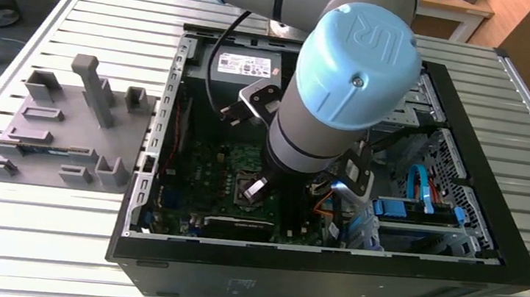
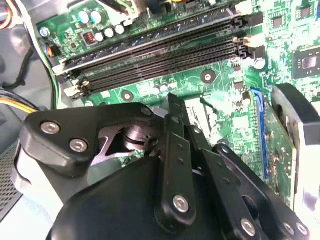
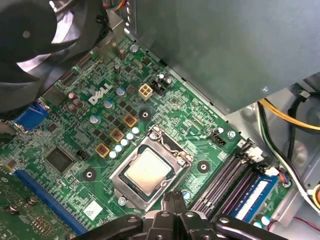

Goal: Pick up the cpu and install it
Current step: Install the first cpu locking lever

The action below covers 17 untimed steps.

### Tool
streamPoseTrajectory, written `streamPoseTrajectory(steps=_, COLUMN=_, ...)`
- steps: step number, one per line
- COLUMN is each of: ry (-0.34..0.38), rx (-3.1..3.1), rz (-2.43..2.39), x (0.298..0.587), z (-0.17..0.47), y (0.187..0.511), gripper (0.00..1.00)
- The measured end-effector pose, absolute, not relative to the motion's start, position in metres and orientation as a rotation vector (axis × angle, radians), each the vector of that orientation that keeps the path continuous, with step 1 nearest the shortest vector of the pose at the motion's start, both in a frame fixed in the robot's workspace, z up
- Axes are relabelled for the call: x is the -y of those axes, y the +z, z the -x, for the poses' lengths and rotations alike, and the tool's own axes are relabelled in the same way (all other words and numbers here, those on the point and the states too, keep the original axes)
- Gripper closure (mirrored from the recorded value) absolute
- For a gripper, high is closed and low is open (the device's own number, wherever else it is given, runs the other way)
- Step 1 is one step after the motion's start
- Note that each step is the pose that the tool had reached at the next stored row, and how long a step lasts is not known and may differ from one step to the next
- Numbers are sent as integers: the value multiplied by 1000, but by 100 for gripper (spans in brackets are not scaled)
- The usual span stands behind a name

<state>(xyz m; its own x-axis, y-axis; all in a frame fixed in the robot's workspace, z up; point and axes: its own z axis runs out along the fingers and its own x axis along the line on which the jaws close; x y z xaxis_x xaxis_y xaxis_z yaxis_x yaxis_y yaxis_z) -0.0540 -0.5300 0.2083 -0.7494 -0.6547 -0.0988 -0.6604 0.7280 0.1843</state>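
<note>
We see the gripper (image 3: 173, 198) clenched, its 2 fingers pressed together with nothing between them. It hangs low over the motherboard (image 3: 65, 135), inside the open computer case (image 1: 489, 264). Its tip is just beside 1 corner of the silver socket frame (image 3: 172, 148), between that frame and the memory slots (image 3: 225, 177).

In our judgement the main risk is contact. With the tip this close, a small sideways drift or a further drop could catch the frame's rim or knock the small capacitors (image 3: 125, 141) beside it. A push on the chip while it sits even slightly askew could damage the contacts under it. We also cannot tell whether the frame is latched. If it is not, the chip is merely resting there and a nudge could shift it.

The cpu (image 3: 146, 172) lies inside the socket frame, apart from the gripper. It is a small flat square with a silvery-grey metal top, dull with a soft sheen and no visible marks. It looks level, its 4 edges running parallel to the frame around it.
</note>
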Motion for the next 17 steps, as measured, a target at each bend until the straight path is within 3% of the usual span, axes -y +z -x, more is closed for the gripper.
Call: streamPoseTrajectory(steps=17, ry=325, rx=-2895, rz=1102, x=515, z=54, y=222, gripper=89)
